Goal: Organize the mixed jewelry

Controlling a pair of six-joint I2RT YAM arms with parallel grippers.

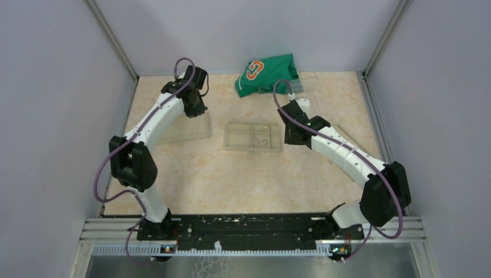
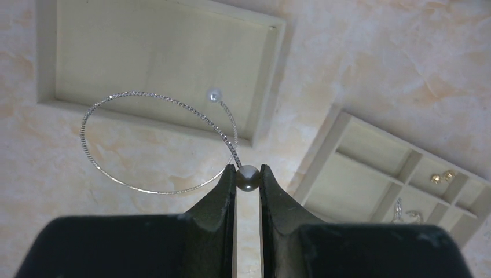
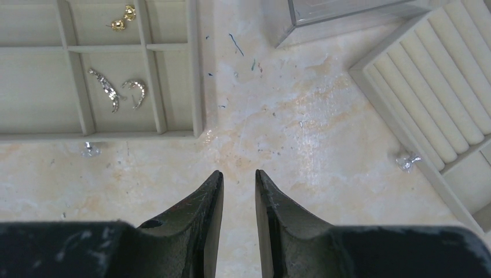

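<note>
Left hand (image 2: 248, 174) grips the hoop (image 2: 134, 92) by its bead, loop ahead-left. Right hand (image 3: 238, 176) open, empty above the bench (image 3: 324, 133); earrings (image 3: 107, 88) ahead-left.

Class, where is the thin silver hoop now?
Left wrist view: the hoop is pinched by its bead end in the left gripper, partly over the shallow tray, left of the divided box.

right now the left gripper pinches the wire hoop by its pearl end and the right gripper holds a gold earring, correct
Not quite. The left gripper does pinch the wire hoop by its pearl end, but the right gripper holds nothing: its jaws stand apart over the tabletop. The gold earrings lie in a compartment of the divided box, as the right wrist view shows.
</note>
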